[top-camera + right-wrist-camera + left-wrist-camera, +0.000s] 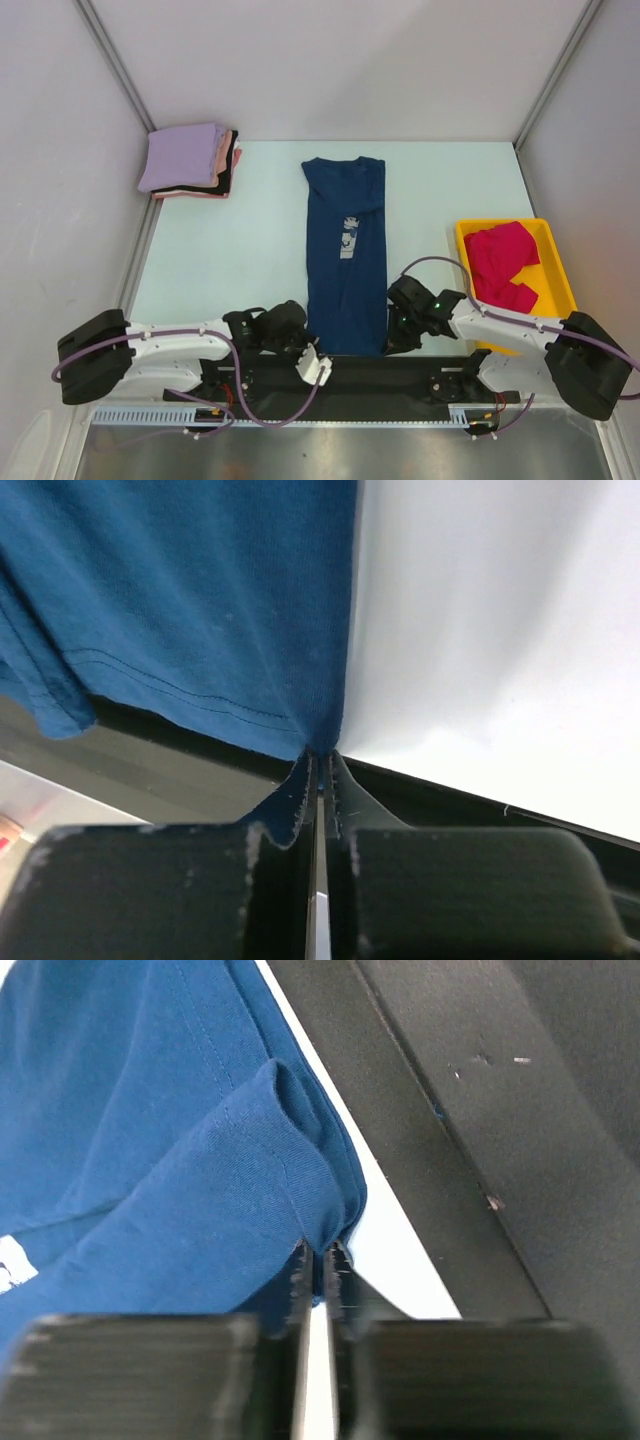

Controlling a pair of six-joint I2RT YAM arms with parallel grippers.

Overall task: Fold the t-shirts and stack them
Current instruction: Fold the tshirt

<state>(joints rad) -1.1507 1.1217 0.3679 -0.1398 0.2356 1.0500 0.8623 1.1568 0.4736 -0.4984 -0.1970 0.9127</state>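
Your left gripper is pinching the near-left hem corner of the navy shirt, and your right gripper the near-right corner. Shirt lies folded lengthwise mid-table, stretching away from both.

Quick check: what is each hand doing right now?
Left hand: closed on the navy t-shirt, at its near-left hem corner.
Right hand: closed on its near-right hem corner.

navy t-shirt corner bunched, pinched in the closed left tool; white table strip, black rail alongside
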